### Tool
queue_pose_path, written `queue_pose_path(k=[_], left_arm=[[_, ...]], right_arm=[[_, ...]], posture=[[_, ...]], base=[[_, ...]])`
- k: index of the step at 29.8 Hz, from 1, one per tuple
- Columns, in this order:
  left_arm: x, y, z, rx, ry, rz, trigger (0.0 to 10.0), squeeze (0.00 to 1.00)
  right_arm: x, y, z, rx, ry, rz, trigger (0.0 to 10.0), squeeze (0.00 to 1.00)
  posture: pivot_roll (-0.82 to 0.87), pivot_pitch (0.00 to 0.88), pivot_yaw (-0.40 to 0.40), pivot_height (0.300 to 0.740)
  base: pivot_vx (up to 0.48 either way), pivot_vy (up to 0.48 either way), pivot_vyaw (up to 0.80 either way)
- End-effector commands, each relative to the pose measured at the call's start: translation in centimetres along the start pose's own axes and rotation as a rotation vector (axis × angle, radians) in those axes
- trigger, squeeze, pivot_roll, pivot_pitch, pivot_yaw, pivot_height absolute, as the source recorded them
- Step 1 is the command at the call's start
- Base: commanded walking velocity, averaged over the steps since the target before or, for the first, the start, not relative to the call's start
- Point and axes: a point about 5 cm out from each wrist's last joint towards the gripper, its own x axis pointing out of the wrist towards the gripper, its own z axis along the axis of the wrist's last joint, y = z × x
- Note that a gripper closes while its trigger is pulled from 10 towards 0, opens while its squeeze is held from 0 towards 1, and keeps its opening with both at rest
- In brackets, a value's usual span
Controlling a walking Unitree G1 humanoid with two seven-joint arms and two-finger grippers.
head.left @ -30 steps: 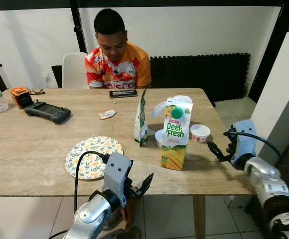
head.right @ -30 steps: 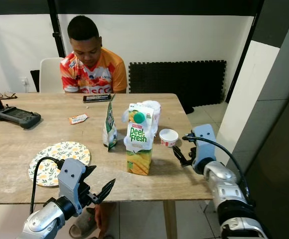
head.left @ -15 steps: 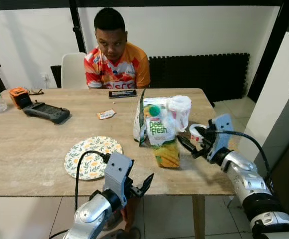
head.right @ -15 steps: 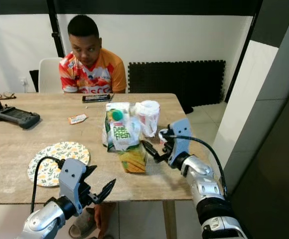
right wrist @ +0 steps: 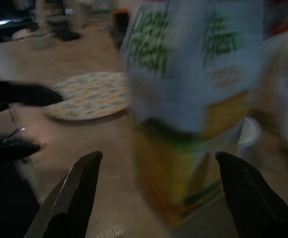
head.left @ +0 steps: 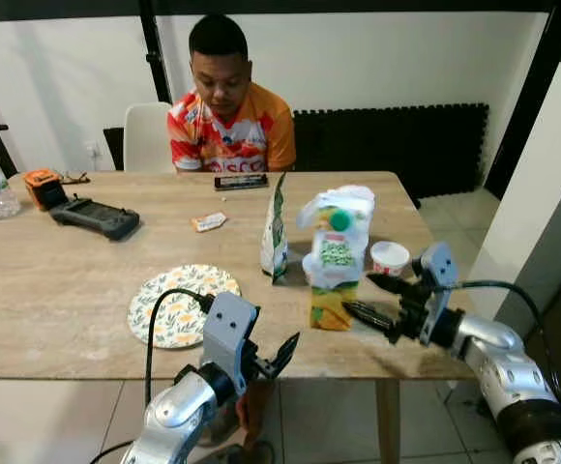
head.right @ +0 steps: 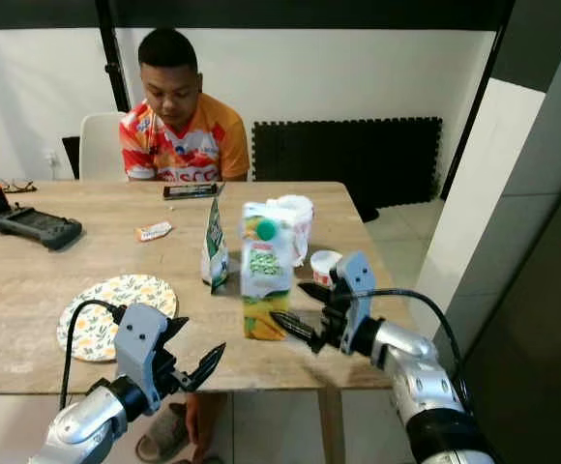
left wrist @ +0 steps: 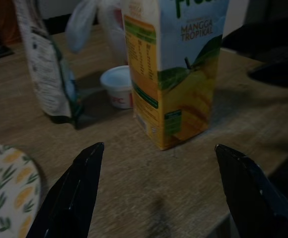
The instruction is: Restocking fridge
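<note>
Carton: mango juice carton [head.left: 333, 261] standing on the tabletop [head.left: 58, 280] near the front edge, looks blurry and maybe tilted.
Right gripper [head.left: 377, 301]: fingers spread wide, tips just beside the carton, not gripping it.
Left gripper [head.left: 279, 354]: fingers wide too, holding nothing, off the front edge.
Neighbours: yogurt cups [head.left: 389, 257], snack pouch [head.left: 274, 232], plastic bag [head.left: 351, 198], floral plate [head.left: 176, 304].
Risk: a nudge from one fingertip probably tips the tall carton, or knocks the cup.

- Juice carton [head.left: 334, 261] on table [head.left: 58, 300], near front edge.
- Standing pouch [head.left: 275, 232] left of carton; plate [head.left: 176, 304] further left.
- Small tub [head.left: 389, 257] right of carton.
- Person [head.left: 227, 106] behind table.
</note>
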Motion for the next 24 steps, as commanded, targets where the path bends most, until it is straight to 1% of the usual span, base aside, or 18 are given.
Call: queue_pose_path(k=[1, 2, 4, 5, 6, 7, 8, 9, 11, 12, 13, 14, 16, 18, 20, 21, 23, 24], left_arm=[[-0.1, 0.2, -0.5, 0.013, 0.031, 0.0, 10.0, 0.0], [-0.1, 0.2, -0.5, 0.013, 0.031, 0.0, 10.0, 0.0], [-0.2, 0.3, -0.5, 0.015, 0.029, 0.004, 10.0, 0.0], [-0.2, 0.3, -0.5, 0.015, 0.029, 0.004, 10.0, 0.0], [-0.2, 0.4, -0.5, 0.016, 0.029, 0.007, 10.0, 0.0], [-0.2, 0.5, -0.5, 0.016, 0.029, 0.01, 10.0, 0.0], [-0.2, 0.5, -0.5, 0.016, 0.029, 0.01, 10.0, 0.0], [-0.2, 0.5, -0.5, 0.016, 0.029, 0.011, 10.0, 0.0], [-0.2, 0.4, -0.5, 0.015, 0.029, 0.012, 10.0, 0.0], [-0.2, 0.4, -0.5, 0.014, 0.029, 0.013, 10.0, 0.0], [-0.2, 0.4, -0.5, 0.013, 0.029, 0.014, 10.0, 0.0], [-0.2, 0.4, -0.5, 0.013, 0.029, 0.014, 10.0, 0.0], [-0.3, 0.3, -0.6, 0.013, 0.028, 0.017, 10.0, 0.0], [-0.3, 0.3, -0.6, 0.013, 0.028, 0.017, 10.0, 0.0], [-0.3, 0.4, -0.6, 0.01, 0.025, 0.024, 10.0, 0.0], [-0.3, 0.4, -0.6, 0.01, 0.025, 0.024, 10.0, 0.0], [-0.3, 0.3, -0.6, 0.009, 0.024, 0.029, 10.0, 0.0], [-0.3, 0.3, -0.6, 0.009, 0.024, 0.029, 10.0, 0.0]], right_arm=[[-0.2, 0.4, 0.2, 0.008, 0.0, 0.047, 10.0, 0.0], [-0.2, 0.4, 0.2, 0.008, 0.0, 0.047, 10.0, 0.0], [-1.2, 1.1, 0.2, 0.046, 0.028, 0.154, 10.0, 0.0], [-1.2, 1.1, 0.2, 0.046, 0.028, 0.154, 10.0, 0.0], [-1.8, 1.0, -0.2, 0.034, 0.085, 0.186, 10.0, 0.0], [-2.2, 0.5, -0.7, 0.022, 0.143, 0.162, 10.0, 0.0], [-2.2, 0.5, -0.7, 0.022, 0.143, 0.162, 10.0, 0.0], [-2.4, -0.4, -1.0, -0.003, 0.184, 0.097, 10.0, 0.0], [-2.6, -2.7, -1.6, -0.028, 0.255, -0.138, 10.0, 0.0], [-2.7, -3.3, -1.9, -0.039, 0.292, -0.216, 10.0, 0.0], [-2.8, -3.7, -2.0, -0.045, 0.317, -0.256, 10.0, 0.0], [-2.8, -3.7, -2.0, -0.045, 0.317, -0.256, 10.0, 0.0], [-2.8, -4.1, -2.1, -0.082, 0.346, -0.321, 10.0, 0.0], [-2.8, -4.1, -2.1, -0.082, 0.346, -0.321, 10.0, 0.0], [-2.5, -5.1, -1.5, -0.21, 0.381, -0.495, 10.0, 0.0], [-2.5, -5.1, -1.5, -0.21, 0.381, -0.495, 10.0, 0.0], [-1.8, -5.9, 0.0, -0.239, 0.275, -0.682, 10.0, 0.0], [-1.8, -5.9, 0.0, -0.239, 0.275, -0.682, 10.0, 0.0]], posture=[[-0.05, 0.07, 0.013, 0.74], [-0.05, 0.07, 0.013, 0.74], [-0.05, 0.065, 0.008, 0.74], [-0.05, 0.065, 0.008, 0.74], [-0.05, 0.062, 0.004, 0.74], [-0.05, 0.063, 0.001, 0.74], [-0.05, 0.063, 0.001, 0.74], [-0.05, 0.06, -0.001, 0.74], [-0.05, 0.06, -0.004, 0.74], [-0.05, 0.06, -0.004, 0.74], [-0.05, 0.06, -0.004, 0.74], [-0.05, 0.06, -0.004, 0.74], [-0.05, 0.059, -0.009, 0.74], [-0.05, 0.059, -0.009, 0.74], [-0.05, 0.058, -0.014, 0.74], [-0.05, 0.058, -0.014, 0.74], [-0.05, 0.063, -0.017, 0.74], [-0.05, 0.063, -0.017, 0.74]], base=[[0.0, 0.0, 0.0], [0.0, 0.0, 0.0], [0.0, 0.0, 0.0], [0.0, 0.0, 0.0], [0.0, 0.0, 0.0], [0.0, 0.0, 0.0], [0.0, 0.0, 0.0], [0.0, 0.0, 0.0], [0.0, 0.0, 0.0], [0.0, 0.0, 0.0], [0.0, 0.0, 0.0], [0.0, 0.0, 0.0], [0.0, 0.0, 0.0], [0.0, 0.0, 0.0], [0.0, 0.0, 0.0], [0.0, 0.0, 0.0], [0.0, 0.0, 0.0], [0.0, 0.0, 0.0]])
